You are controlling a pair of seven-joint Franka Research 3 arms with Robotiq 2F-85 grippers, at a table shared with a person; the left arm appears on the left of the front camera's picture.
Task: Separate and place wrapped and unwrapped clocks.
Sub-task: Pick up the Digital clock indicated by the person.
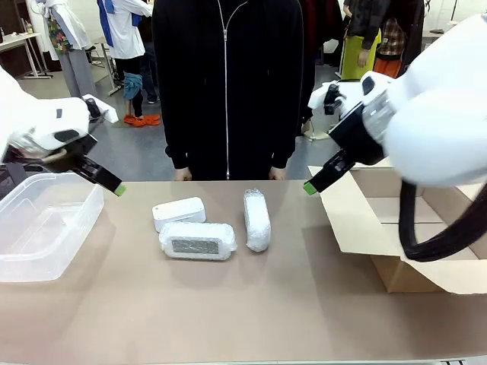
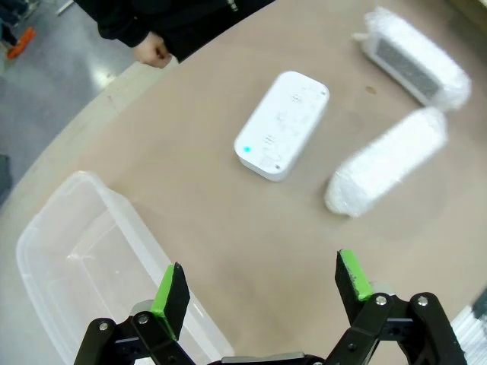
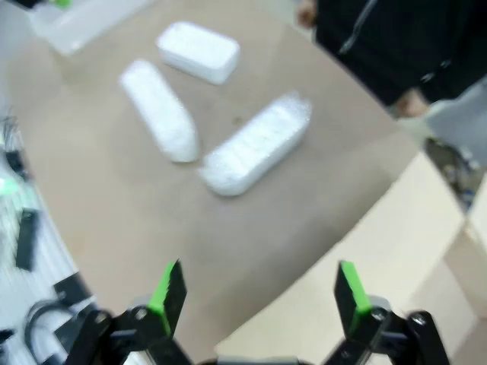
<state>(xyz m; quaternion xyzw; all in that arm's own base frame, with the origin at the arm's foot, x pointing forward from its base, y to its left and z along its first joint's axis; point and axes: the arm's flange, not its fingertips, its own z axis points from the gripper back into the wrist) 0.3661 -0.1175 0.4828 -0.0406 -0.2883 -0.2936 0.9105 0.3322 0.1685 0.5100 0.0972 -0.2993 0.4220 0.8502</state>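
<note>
Bare tabletop [image 1: 243, 319] spans the lower front frame. Mid-frame lie the unwrapped clock [image 1: 179, 213], one wrapped clock [image 1: 198, 240] just below it and the other wrapped clock [image 1: 257, 219] at right, probably grouped for sorting between the clear bin [image 1: 76, 228], left, and the cardboard box [image 1: 396, 270], right. Left wrist view: the left gripper [image 2: 261, 268] gapes, empty, over the bin's rim. Right wrist view: the right gripper [image 3: 260, 268] is spread and empty above the box flap.

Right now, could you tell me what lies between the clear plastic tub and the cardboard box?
The front view shows three clocks there: the bare white clock, a wrapped clock beside it, and a second wrapped clock to their right.
</note>
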